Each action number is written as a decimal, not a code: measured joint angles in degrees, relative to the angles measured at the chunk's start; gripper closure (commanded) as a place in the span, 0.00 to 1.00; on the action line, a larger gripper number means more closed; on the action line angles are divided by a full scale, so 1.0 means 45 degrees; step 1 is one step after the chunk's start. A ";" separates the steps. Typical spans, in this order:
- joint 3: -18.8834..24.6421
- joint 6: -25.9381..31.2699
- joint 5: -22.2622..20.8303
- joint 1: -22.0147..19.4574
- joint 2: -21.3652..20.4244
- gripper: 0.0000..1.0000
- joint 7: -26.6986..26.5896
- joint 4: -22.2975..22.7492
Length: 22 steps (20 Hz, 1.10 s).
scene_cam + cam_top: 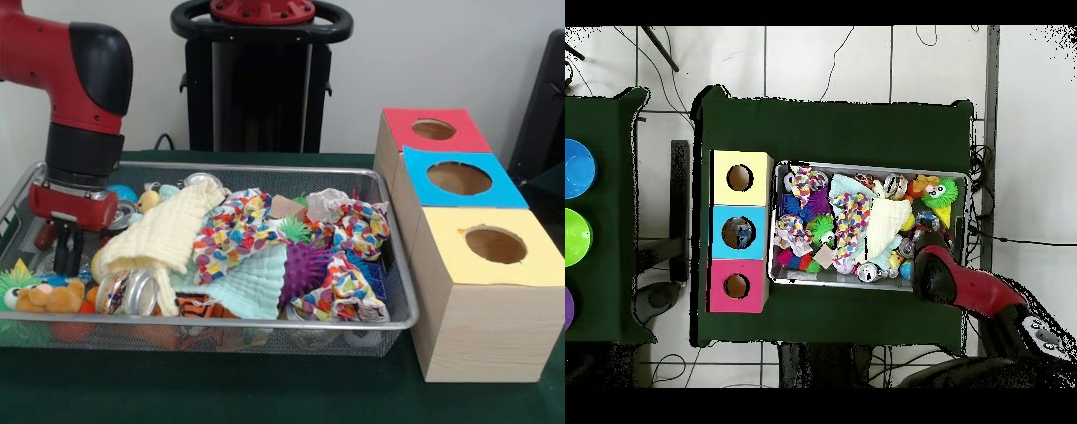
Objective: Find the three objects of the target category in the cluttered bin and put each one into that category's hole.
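A wire mesh bin (265, 170) (870, 166) is heaped with clutter. On top lie a pale yellow cloth (163, 234) (885, 225), bright patterned cloths (234, 230) (853, 215), a purple spiky ball (305, 265), a mint cloth (252, 287), metal cans (128, 291), an orange plush toy (48, 296) and a tiger-striped toy (199, 306). My gripper (67, 268) hangs low in the bin's left end, just above the plush toy and beside the yellow cloth. In the overhead view the arm (950, 282) covers it. Three boxes stand beside the bin, with a red top (433, 130) (736, 286), a blue top (459, 178) (738, 232) and a yellow top (494, 245) (740, 178).
Each box top has one round hole. Something pale shows inside the blue box's hole in the overhead view. A second green table at the overhead view's left edge carries a blue bowl (575, 168) and a green bowl (573, 237). Cables lie on the floor around the tables.
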 measured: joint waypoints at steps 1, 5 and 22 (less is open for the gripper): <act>0.0000 0.0003 0.0018 0.0025 -0.0001 1.00 0.0000 0.0004; -0.0018 0.0003 0.0044 0.0154 -0.0008 1.00 0.0000 0.0002; -0.0421 0.0008 0.0125 0.0707 -0.0037 0.00 0.0000 0.0055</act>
